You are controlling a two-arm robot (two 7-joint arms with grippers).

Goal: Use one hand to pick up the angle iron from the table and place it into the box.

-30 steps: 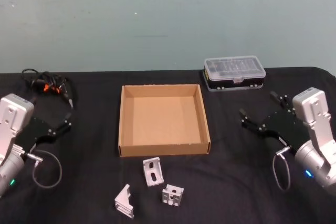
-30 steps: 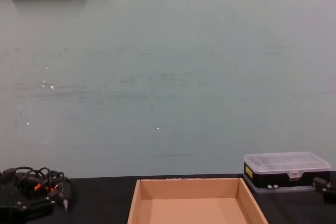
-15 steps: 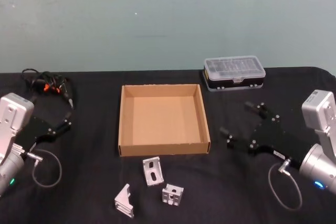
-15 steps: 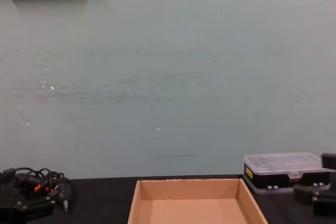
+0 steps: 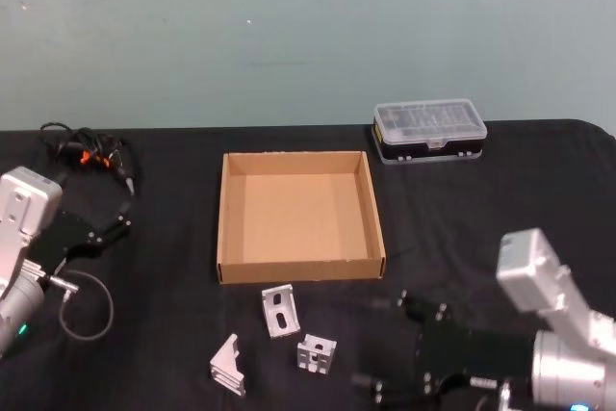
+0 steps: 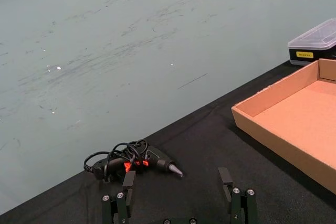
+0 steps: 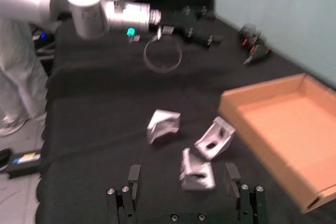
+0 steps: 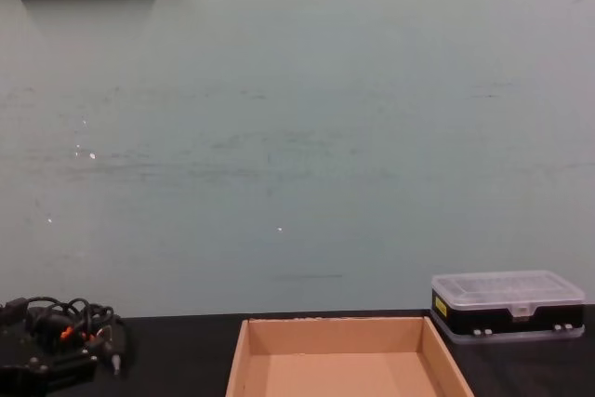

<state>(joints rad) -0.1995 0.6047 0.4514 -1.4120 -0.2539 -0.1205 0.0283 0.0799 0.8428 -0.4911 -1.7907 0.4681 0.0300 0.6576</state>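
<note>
Black table (image 5: 173,334), near edge: closest angle iron (image 5: 316,355) lies just ahead of right gripper (image 5: 385,344), fingers spread wide, not touching. Box (image 5: 300,271) sits behind. Left gripper (image 6: 177,180) parked far left, fingers apart.

Tan box (image 5: 300,271), silver angle irons (image 5: 279,313), black table (image 5: 173,334), black case (image 5: 423,154) with clear lid (image 5: 429,119).

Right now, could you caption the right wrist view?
Open black right gripper facing three silver angle irons beside tan cardboard box.
</note>
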